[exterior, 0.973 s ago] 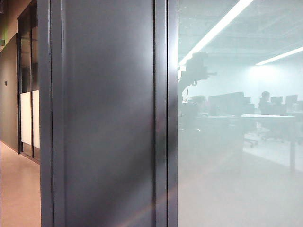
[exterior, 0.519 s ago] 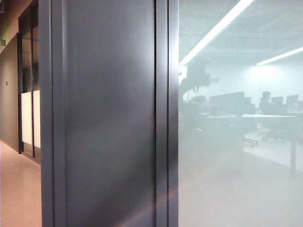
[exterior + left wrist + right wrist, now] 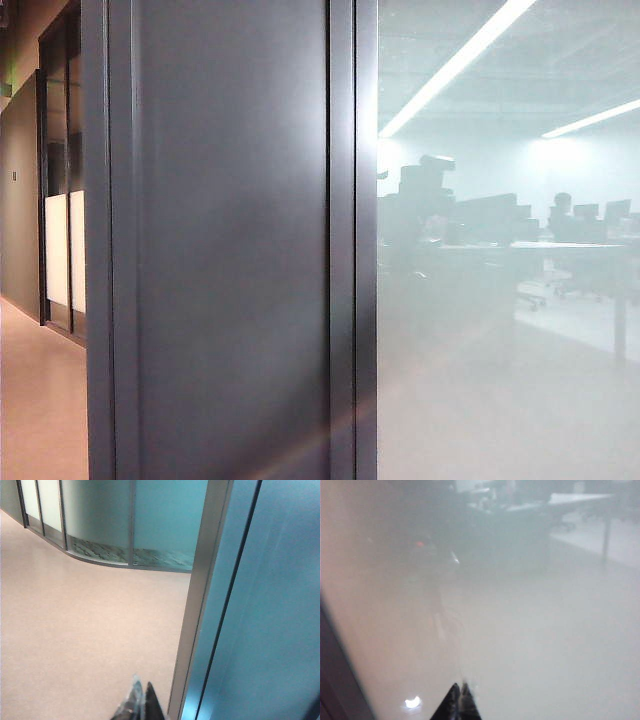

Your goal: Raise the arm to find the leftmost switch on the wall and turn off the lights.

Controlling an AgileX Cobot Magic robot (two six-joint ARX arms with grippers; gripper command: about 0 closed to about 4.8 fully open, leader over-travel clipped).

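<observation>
While the arm (image 3: 415, 200) shows dimly in frosted glass (image 3: 500, 350), left gripper (image 3: 140, 705) and right gripper (image 3: 459, 700) — both pressed together — face wall.

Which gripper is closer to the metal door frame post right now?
Left. The left gripper sits just beside the base of the metal frame post, over the floor. The right gripper faces frosted glass, with no post near its tips.
</observation>
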